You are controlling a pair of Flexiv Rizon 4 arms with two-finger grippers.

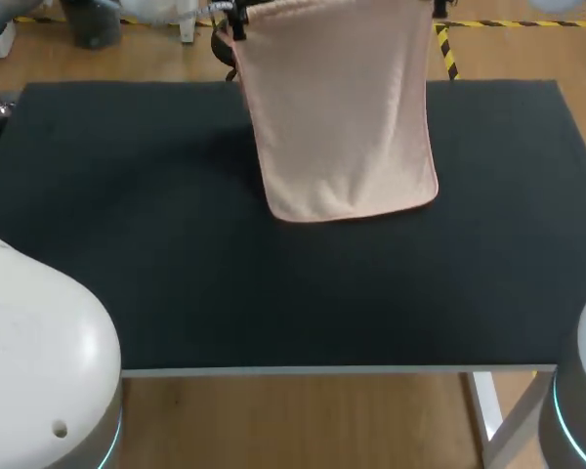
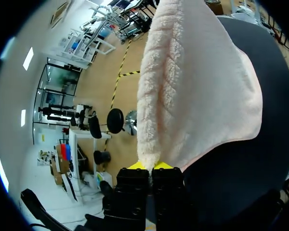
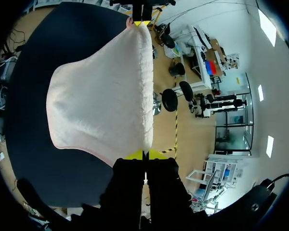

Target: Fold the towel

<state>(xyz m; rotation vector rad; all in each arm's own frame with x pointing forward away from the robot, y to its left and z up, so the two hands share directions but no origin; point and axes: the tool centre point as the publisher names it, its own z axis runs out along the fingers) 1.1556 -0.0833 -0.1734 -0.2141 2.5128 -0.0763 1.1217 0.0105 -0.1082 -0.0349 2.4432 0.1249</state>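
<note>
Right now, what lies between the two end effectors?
The towel: its top edge runs from the left end effector to the right end effector, per both wrist views.

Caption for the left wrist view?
Left gripper shut on a corner of the pink towel, held over the black table.

Towel (image 1: pixel 342 107) top edge, left hand (image 2: pixel 150 166) and right hand (image 3: pixel 144 155) largely beyond head view's upper edge.

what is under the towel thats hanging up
Only the black table shows beneath the towel. The strip of table behind the hanging cloth is covered, so anything there cannot be seen.
</note>
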